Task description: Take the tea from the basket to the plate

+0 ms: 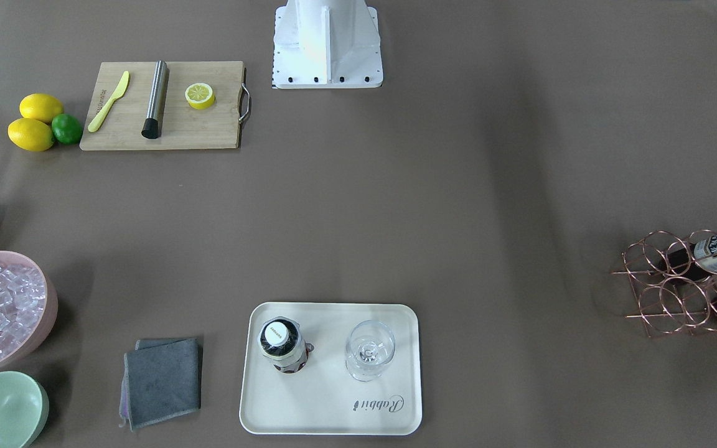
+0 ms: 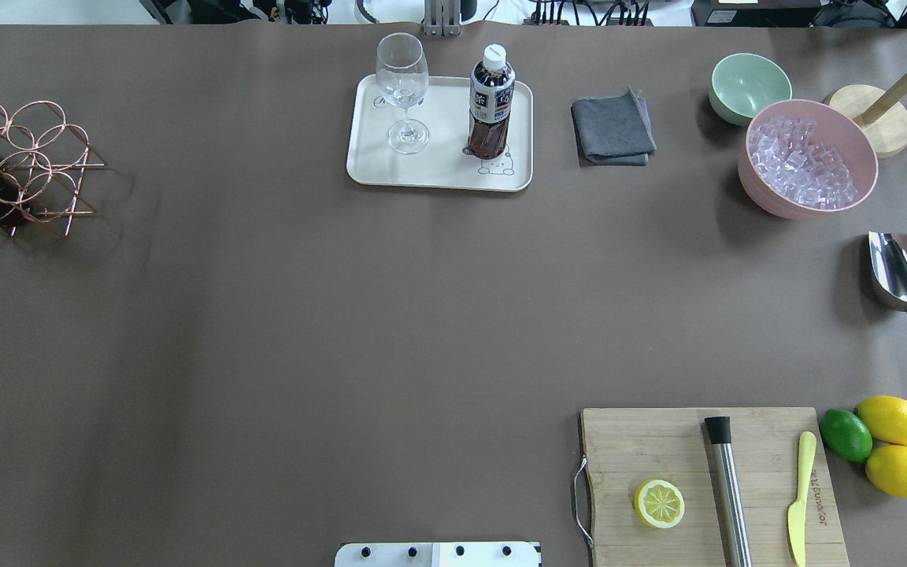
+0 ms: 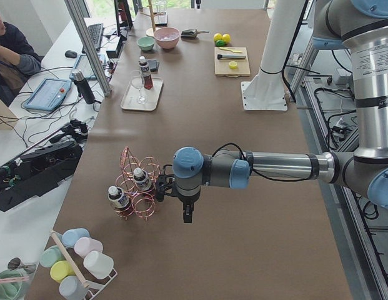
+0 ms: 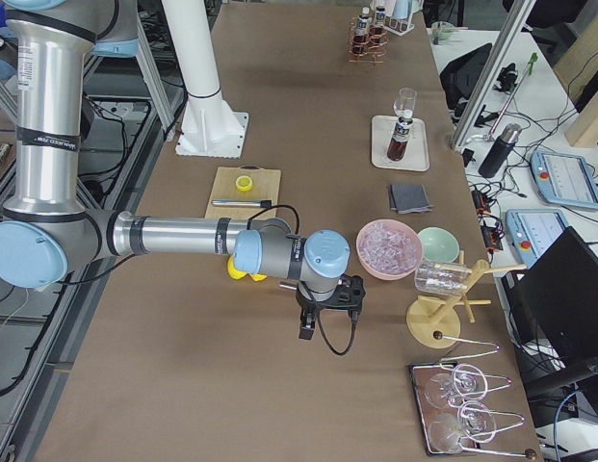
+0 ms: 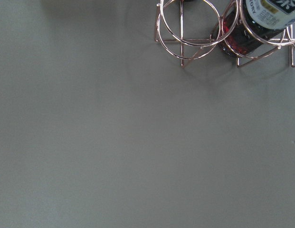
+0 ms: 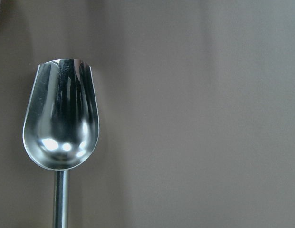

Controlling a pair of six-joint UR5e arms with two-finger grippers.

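One tea bottle point(image 2: 491, 98) with a white cap stands upright on the cream plate point(image 2: 438, 169), beside a wine glass point(image 2: 402, 90). The copper wire basket point(image 2: 28, 157) sits at the table's left end with two tea bottles point(image 3: 142, 180) in it. One of them shows in the left wrist view point(image 5: 261, 23). My left gripper point(image 3: 186, 215) hangs over bare table just beside the basket. Over at the metal scoop point(image 6: 61, 118), my right gripper point(image 4: 306, 327) hovers above it. Both grippers show only in the side views, so I cannot tell whether they are open or shut.
A grey cloth point(image 2: 612, 130), a mint-green bowl point(image 2: 749, 85) and a pink bowl of ice point(image 2: 808, 157) lie right of the plate. Near my base is a cutting board point(image 2: 705, 480) with half a lemon, a steel rod and a yellow knife. Lemons and a lime point(image 2: 845, 434) sit beside it.
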